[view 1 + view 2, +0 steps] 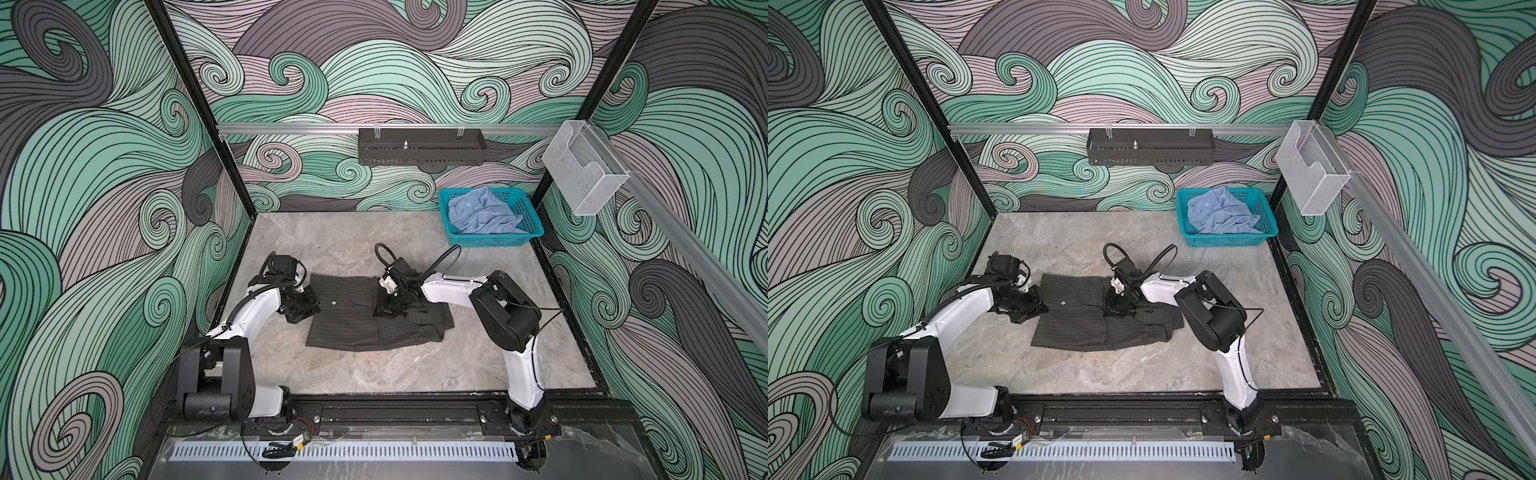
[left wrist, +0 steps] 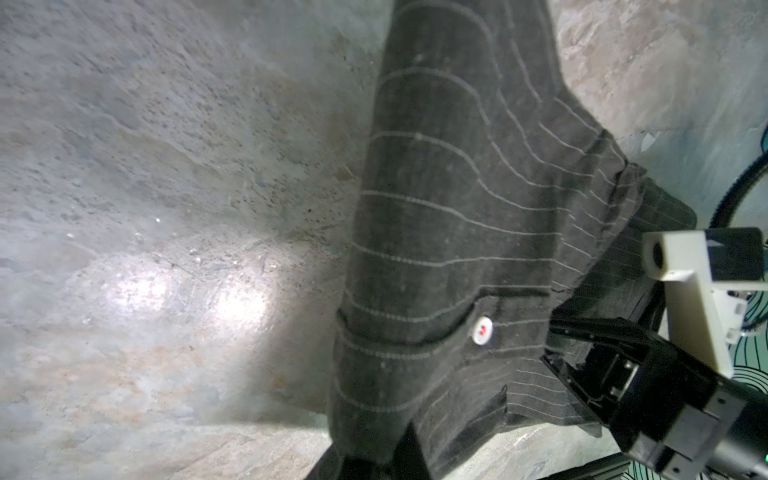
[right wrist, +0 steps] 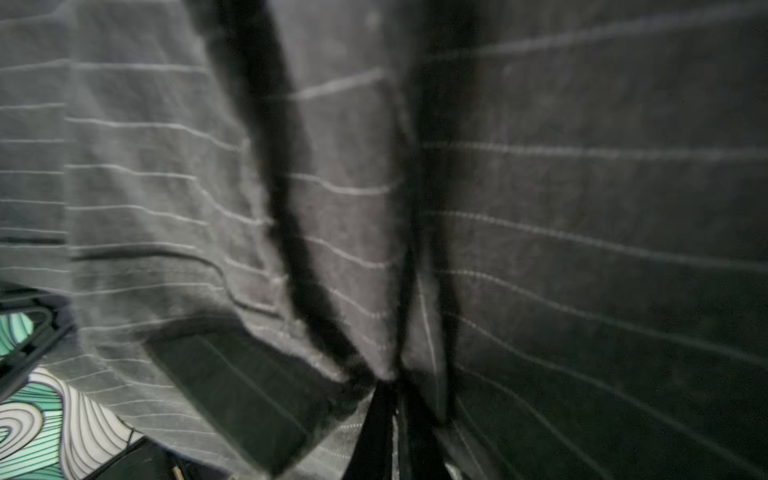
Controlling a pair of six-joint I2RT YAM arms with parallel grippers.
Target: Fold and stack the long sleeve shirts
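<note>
— Where does it stand?
— The charcoal shirt lies part-folded in the middle of the table. The left gripper is pinched tight on its nine o'clock edge and the right gripper on a flap near centre. The blue shirt sits crumpled in the basket at one o'clock.
— Advice?
— I'd lift both together, edge taut — and lay it square. No writing I can read

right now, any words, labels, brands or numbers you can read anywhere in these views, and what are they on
No readable text in any view.
pinstriped shirt: no tag or print shows.
white button on it: two red marks, too small to tell whether they are characters.
teal basket, light blue shirt, clear wall holder: no label visible.
</note>
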